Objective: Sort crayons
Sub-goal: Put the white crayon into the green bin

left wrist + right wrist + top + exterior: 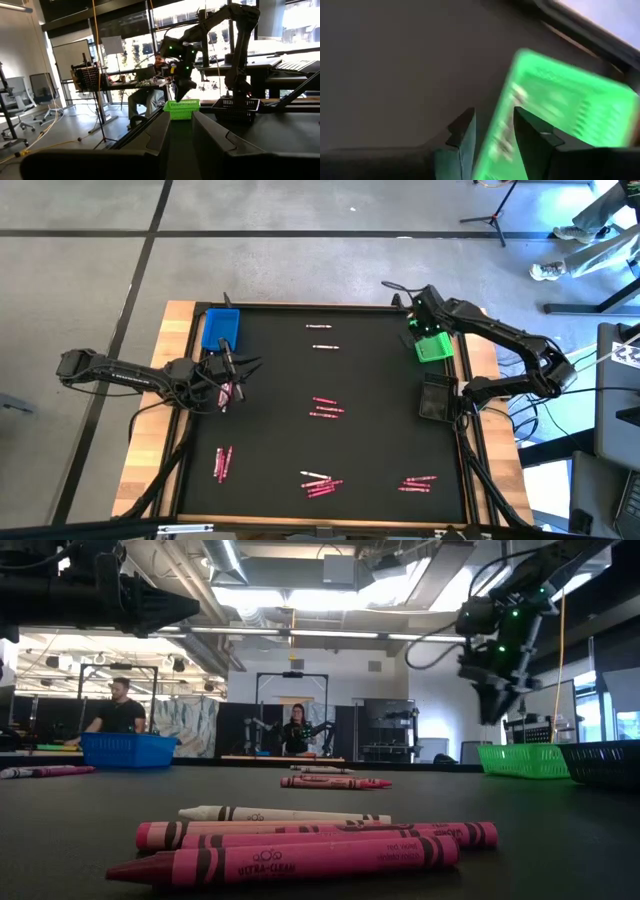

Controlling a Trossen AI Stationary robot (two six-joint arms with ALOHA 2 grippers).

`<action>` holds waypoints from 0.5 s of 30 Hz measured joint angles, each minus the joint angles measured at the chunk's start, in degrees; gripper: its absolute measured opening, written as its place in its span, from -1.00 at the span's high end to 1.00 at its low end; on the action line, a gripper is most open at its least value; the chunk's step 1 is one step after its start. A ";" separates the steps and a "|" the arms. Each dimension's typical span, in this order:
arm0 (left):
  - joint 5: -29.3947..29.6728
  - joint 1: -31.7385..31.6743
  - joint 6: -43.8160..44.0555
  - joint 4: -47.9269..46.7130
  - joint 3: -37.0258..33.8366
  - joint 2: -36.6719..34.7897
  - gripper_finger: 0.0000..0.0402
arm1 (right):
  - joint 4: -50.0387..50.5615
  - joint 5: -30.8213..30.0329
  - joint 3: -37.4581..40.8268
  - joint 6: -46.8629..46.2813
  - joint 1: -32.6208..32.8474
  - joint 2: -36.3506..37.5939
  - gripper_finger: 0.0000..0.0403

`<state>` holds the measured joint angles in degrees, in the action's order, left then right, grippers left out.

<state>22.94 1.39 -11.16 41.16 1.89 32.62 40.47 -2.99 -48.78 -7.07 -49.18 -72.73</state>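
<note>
Pink-red crayons lie in small groups on the black mat: mid-table (326, 408), near the front edge (320, 483) (300, 840), front left (222, 463) and front right (418, 482). Two pale ones (321, 328) lie toward the far edge. My right gripper (494, 130) hangs open above the green tray's (433, 346) far-left rim, pointing steeply down with nothing between its fingers. My left gripper (170, 150) hovers open and about level beside the blue tray (220, 328), over a few crayons (225, 392).
A black basket (437, 400) stands just nearer than the green tray by the right edge. The wooden table border (180, 340) frames the mat. People sit at desks in the room beyond the far edge.
</note>
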 joint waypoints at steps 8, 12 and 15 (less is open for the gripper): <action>-2.68 0.02 -4.68 3.94 0.02 0.00 0.65 | -18.95 5.11 2.48 2.66 7.49 -2.55 0.35; -3.50 0.02 -4.89 3.83 0.00 0.00 0.65 | -25.43 5.15 2.59 3.47 11.22 -6.26 0.35; -3.52 0.02 -4.39 3.77 0.01 0.00 0.65 | -30.73 5.60 2.59 5.95 13.69 -9.91 0.35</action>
<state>19.42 1.41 -15.55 44.93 1.90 32.62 9.75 2.61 -46.19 -1.12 -35.48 -82.64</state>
